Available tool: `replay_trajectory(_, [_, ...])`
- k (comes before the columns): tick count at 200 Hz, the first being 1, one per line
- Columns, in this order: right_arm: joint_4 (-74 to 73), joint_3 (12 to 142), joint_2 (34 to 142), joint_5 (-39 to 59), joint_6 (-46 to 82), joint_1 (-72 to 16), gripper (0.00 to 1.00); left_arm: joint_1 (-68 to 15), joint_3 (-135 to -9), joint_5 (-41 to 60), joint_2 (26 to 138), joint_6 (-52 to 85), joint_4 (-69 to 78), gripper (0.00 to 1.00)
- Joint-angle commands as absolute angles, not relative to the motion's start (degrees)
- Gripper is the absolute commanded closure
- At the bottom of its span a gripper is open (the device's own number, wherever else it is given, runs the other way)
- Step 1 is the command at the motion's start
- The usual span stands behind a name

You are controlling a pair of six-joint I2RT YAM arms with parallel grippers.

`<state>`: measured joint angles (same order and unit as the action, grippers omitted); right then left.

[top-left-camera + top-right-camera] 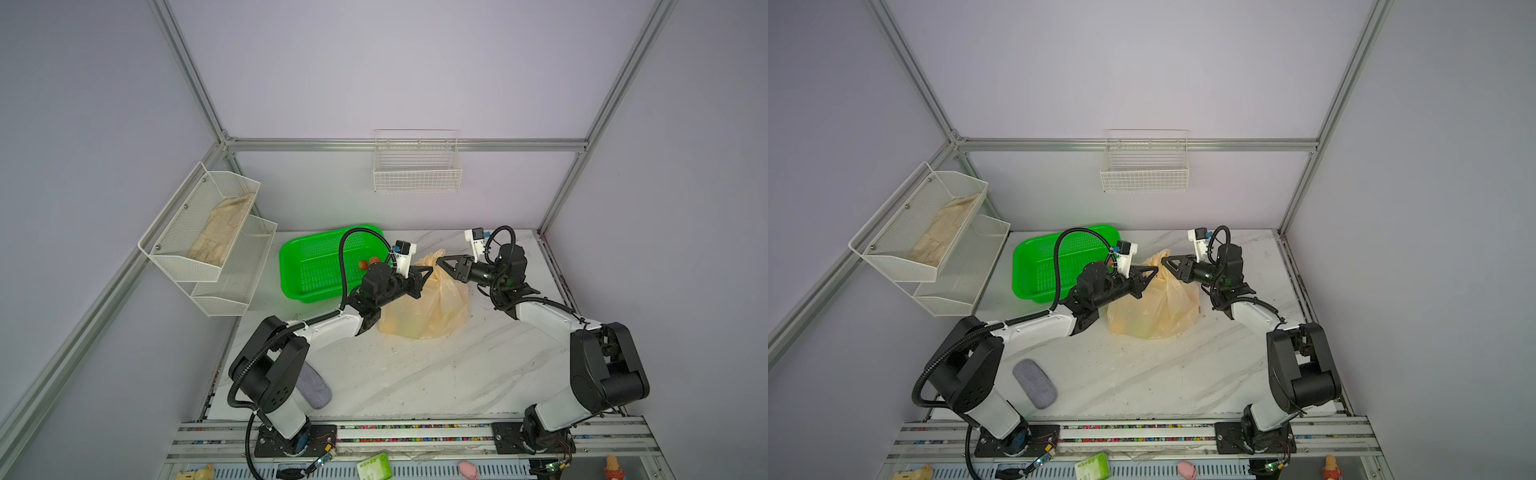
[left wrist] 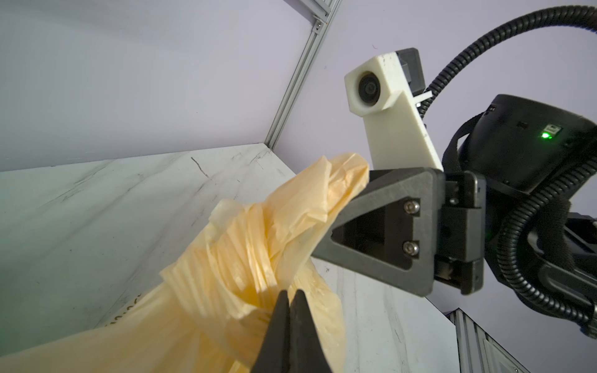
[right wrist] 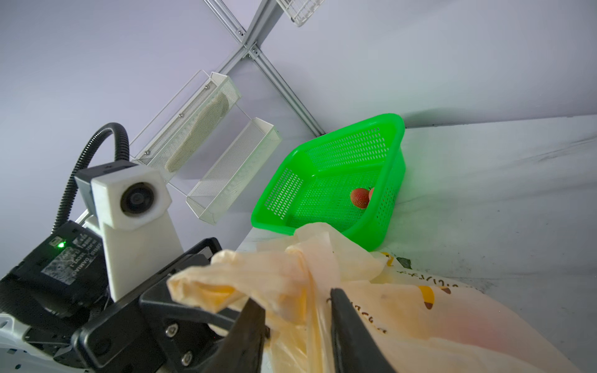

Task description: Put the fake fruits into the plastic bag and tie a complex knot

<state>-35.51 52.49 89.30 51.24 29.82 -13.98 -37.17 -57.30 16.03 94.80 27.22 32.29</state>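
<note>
My left gripper [image 2: 290, 295] is pinched tight on the gathered neck of the thin, pale-orange plastic bag [image 1: 428, 307] printed with yellow bananas. The bag stands near the middle of the white marble-patterned table [image 1: 415, 374]. My right gripper [image 3: 292, 295] is at three o'clock of that neck. Its jaws are partly apart, straddling a strip of handle without visibly squeezing it.

The handles look twisted and wrapped once round each other, so I judge the knot begun but not finished. Through the film I make out a yellowish mass low in the bag, probably fruit, though I cannot tell which pieces. Two small, round, red toy fruits [image 3: 359, 198] lie in the bright green perforated plastic basket [image 1: 291, 257] at ten o'clock from the bag. So the filling seems incomplete, and most of the tying is left too.
</note>
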Motion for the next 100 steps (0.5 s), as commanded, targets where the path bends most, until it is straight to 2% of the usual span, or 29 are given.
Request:
replay_trajectory(1, [-40.3, 51.6, 90.1, 51.4, 31.5, -13.9, 0.62, -37.3, -55.5, 15.9, 94.0, 25.7, 34.8, 1.00])
replay_trajectory(100, [-37.3, 49.7, 89.6, 54.0, 17.7, -13.9, 0.51, -37.3, -55.9, 15.8, 94.4, 25.1, 34.4, 1.00])
